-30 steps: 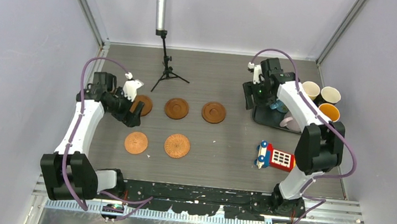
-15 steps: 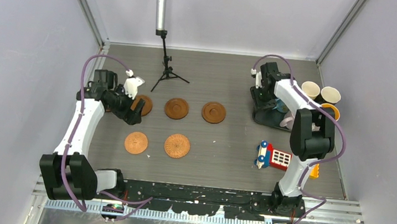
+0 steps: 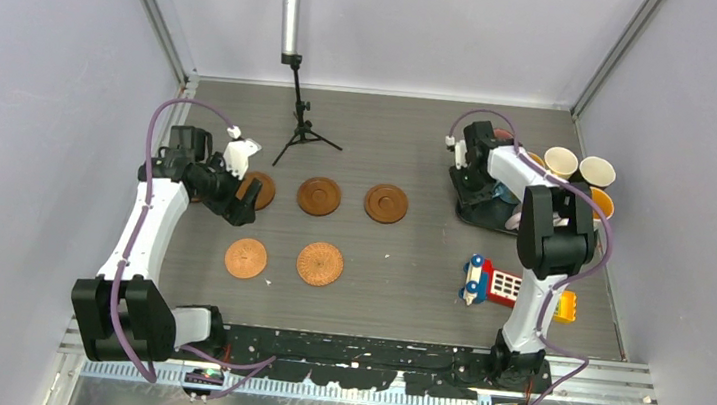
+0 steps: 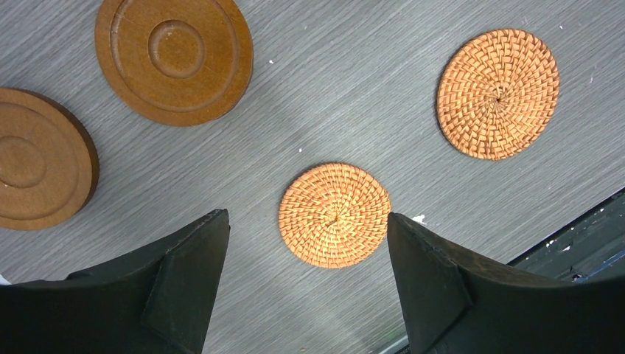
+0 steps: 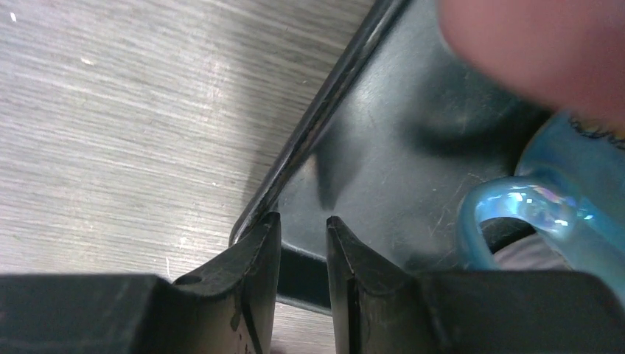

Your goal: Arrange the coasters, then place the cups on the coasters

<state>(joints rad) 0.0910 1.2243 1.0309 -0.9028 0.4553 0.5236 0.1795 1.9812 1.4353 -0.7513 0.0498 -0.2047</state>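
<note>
Passing from coasters to cups, by my reading: six coasters lie in two rows on the table [image 3: 409,258], and none bears a cup yet.

- Dark coasters [image 3: 319,196]: four, ringed, in the far row.
- Woven coasters [image 4: 335,214]: two, in the near row. A sixth coaster, a dark one, is in sight at the left edge of the left wrist view.
- Left gripper [image 4: 306,225]: spread wide and holding nothing, it hangs over the left end of the rows. From its wrist, one woven coaster shows on the table between the fingers, clear of both.
- Right gripper [image 5: 304,243]: its fingers are drawn nearly together astride the rim at a corner of the black tray [image 5: 413,147], seemingly pinching that rim. It has no cup.
- Blue cup [image 5: 582,184]: it sits in the tray just beside the right gripper, to its right. Its handle is turned toward the fingers and does not touch them. A pink blur behind it is probably another cup.
- Other cups [image 3: 561,162]: these stand just beyond the tray's far right side.

Next move, as I judge it: either draw the tray nearer by its rim, or let go, reopen the fingers and line them up on the blue cup's handle loop. The cup must then be carried well left to a coaster.
</note>
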